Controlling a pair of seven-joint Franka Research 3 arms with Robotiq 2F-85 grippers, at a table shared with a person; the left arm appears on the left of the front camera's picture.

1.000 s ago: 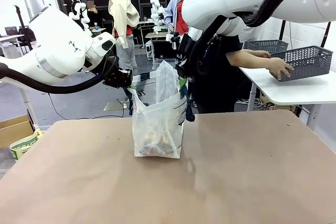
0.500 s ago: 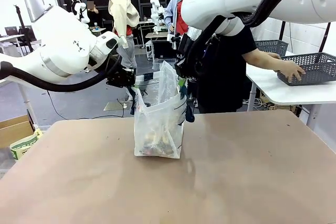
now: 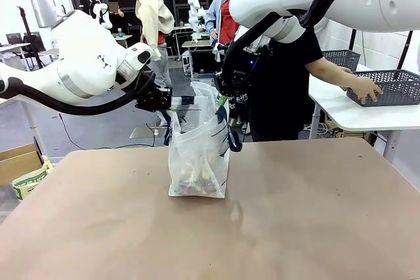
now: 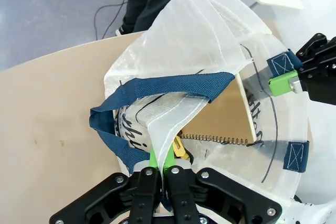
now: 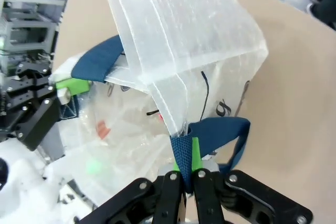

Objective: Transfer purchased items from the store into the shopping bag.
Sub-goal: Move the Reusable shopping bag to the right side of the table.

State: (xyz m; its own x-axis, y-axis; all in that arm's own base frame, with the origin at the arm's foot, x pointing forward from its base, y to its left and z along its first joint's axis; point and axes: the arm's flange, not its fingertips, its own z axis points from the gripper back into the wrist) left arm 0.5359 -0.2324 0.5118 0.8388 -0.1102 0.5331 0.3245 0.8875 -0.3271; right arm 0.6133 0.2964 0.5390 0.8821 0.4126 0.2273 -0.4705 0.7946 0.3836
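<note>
Your left gripper (image 4: 161,153) pinches the shopping bag (image 3: 197,155) rim at 10 o'clock; your right gripper (image 5: 188,150) pinches its navy strap (image 5: 216,128) at 2 o'clock.

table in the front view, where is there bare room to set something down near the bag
Bare tabletop runs wide right of the shopping bag, likewise left of it, and across the near strip in front. Crowded: the bag's mouth, where the left gripper pinches its rim and the right gripper its strap from opposite sides.

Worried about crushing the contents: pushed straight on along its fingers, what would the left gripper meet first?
The fold of the shopping bag it pinches, then probably the brown spiral notebook inside; depth is unclear.
</note>
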